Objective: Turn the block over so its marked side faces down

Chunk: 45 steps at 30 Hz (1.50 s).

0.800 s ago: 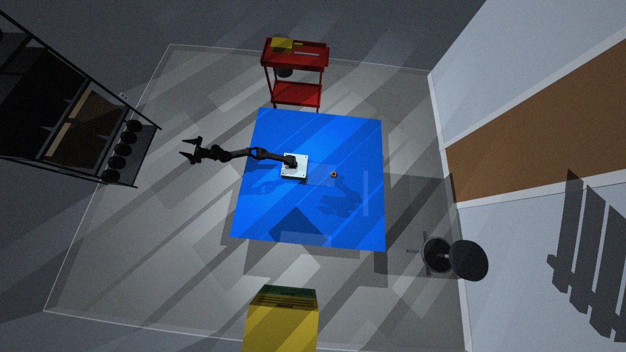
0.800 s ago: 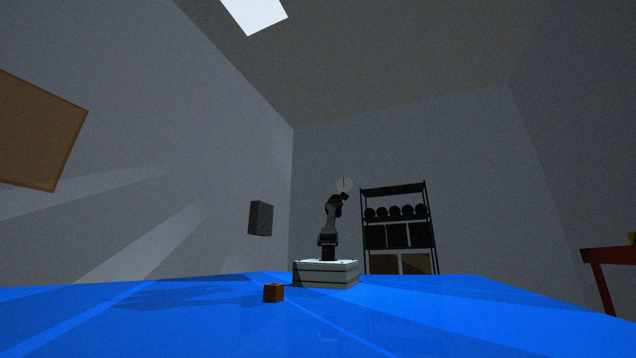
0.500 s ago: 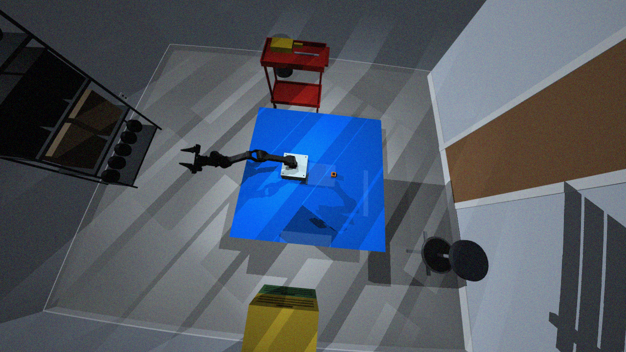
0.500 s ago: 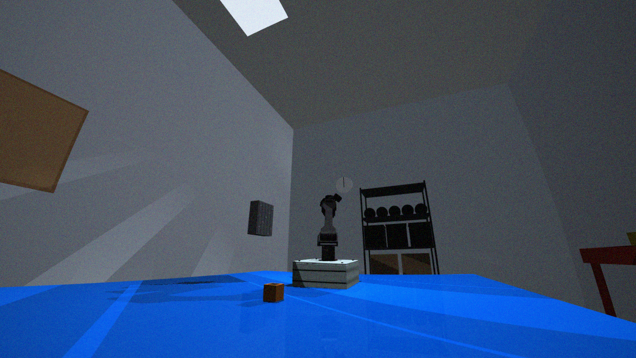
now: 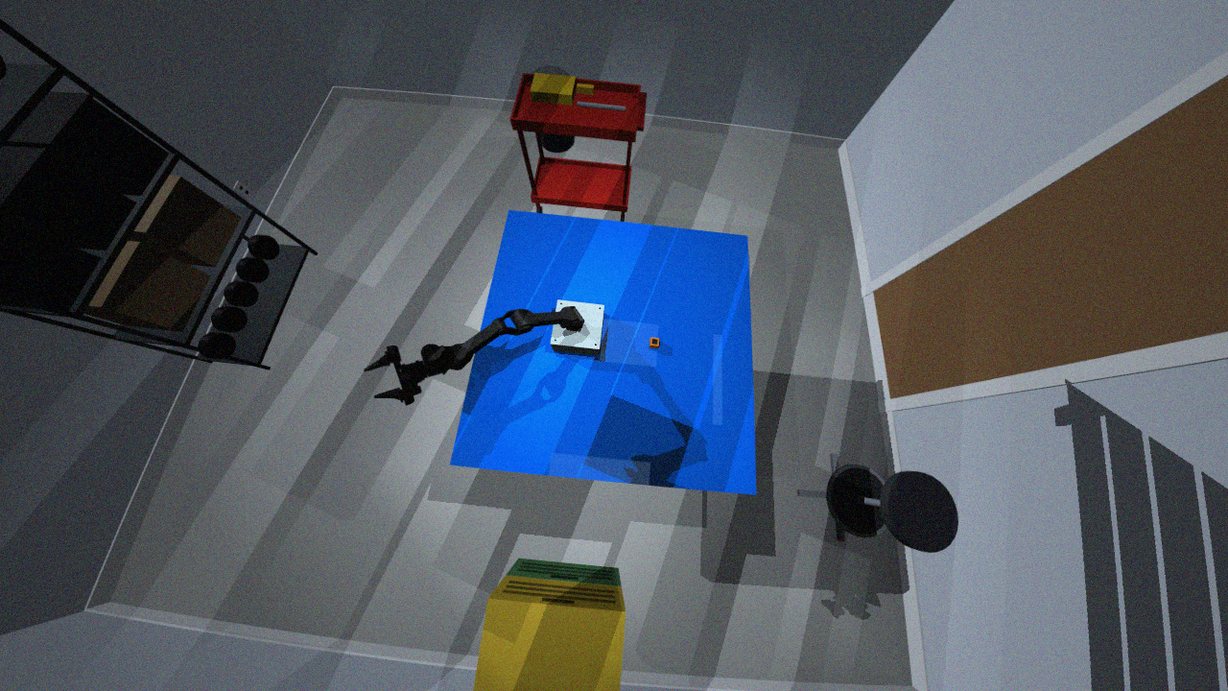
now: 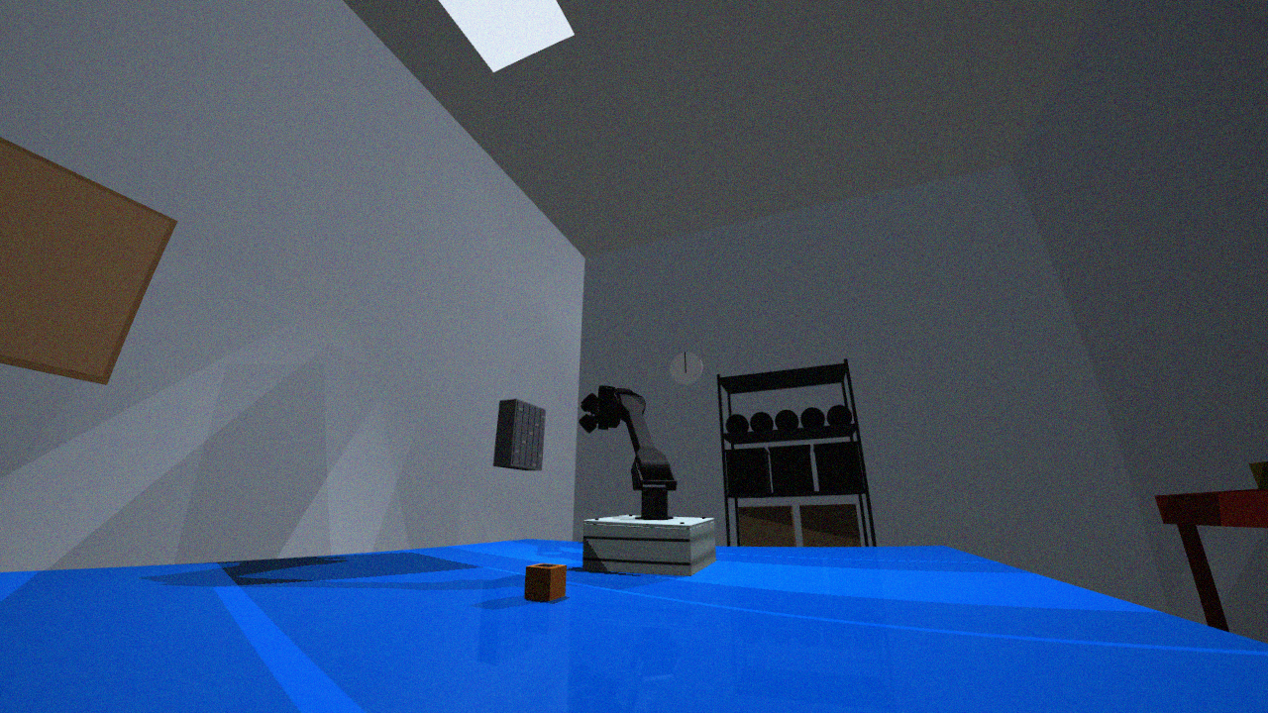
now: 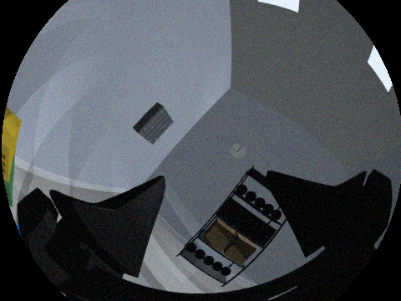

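Note:
The small orange block (image 5: 654, 342) (image 6: 545, 582) rests on the blue table (image 5: 687, 274) (image 6: 797, 638), on the far side of the robot's base from the gripper. A dark square mark shows on its upward face in the top view, and the top also looks dark in the exterior view. My gripper (image 5: 369, 383) (image 6: 583, 414) (image 7: 217, 180) is open and empty. It is high up, out past the table's left edge in the top view, and points away from the block. The block is not in the wrist view.
The white base box (image 5: 589, 313) (image 6: 634, 548) carries the arm and stands between gripper and block. A red cart (image 5: 579, 111) is beyond the table's back edge. A black shelf rack (image 5: 257, 300) (image 6: 789, 434) (image 7: 234, 226) stands past the gripper. A yellow bin (image 5: 554, 644) is in front.

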### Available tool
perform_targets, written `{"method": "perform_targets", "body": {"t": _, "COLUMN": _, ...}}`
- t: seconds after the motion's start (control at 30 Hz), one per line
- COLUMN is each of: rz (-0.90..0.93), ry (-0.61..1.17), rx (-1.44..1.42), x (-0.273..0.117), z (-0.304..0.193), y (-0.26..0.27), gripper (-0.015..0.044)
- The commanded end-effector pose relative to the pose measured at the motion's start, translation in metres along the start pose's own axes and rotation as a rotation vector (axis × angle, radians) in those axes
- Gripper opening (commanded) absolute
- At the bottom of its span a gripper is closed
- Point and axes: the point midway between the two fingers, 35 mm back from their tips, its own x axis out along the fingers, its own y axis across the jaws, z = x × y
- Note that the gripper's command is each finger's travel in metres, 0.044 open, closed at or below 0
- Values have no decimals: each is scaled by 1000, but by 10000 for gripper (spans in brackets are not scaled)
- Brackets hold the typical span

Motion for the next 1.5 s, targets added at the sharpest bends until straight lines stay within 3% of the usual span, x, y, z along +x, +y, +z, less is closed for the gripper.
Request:
{"method": "perform_targets", "body": {"t": 0.0, "rz": 111, "ry": -23, "rx": 40, "x": -18, "z": 51, "y": 46, "gripper": 440}}
{"method": "perform_targets", "body": {"t": 0.33, "rz": 405, "ry": -59, "rx": 143, "x": -77, "z": 136, "y": 155, "gripper": 440}}
{"method": "perform_targets", "body": {"t": 0.67, "rz": 691, "ry": -132, "rx": 189, "x": -174, "z": 226, "y": 245, "gripper": 440}}
{"method": "perform_targets", "body": {"t": 1.07, "rz": 1075, "ry": -155, "rx": 226, "x": -329, "z": 301, "y": 321, "gripper": 440}}
{"method": "perform_targets", "body": {"t": 1.47, "rz": 1453, "ry": -171, "rx": 155, "x": -511, "z": 351, "y": 347, "gripper": 440}}
